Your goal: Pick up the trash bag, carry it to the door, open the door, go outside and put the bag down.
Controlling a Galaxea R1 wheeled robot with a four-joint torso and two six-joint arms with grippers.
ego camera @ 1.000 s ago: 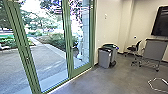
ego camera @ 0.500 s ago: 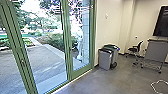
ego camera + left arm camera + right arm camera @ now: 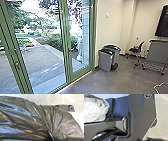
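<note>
Door (image 3: 65, 50) at left, bins (image 3: 105, 61) beside it, chair (image 3: 136, 50) beyond

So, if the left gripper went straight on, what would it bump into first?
Probably the trash bag, whose shiny, bunched-up folds spread across the left wrist view. I can't tell how near they are.

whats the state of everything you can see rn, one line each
trash bag: gathered into tight folds, creased
green-framed glass doors: look shut
front gray bin: upright
green-topped bin: upright, beside the front one
office chair: upright, unoccupied
wall screen: dark, seemingly off
wheeled cart: standing on its casters
white cable: loose on the floor
</note>
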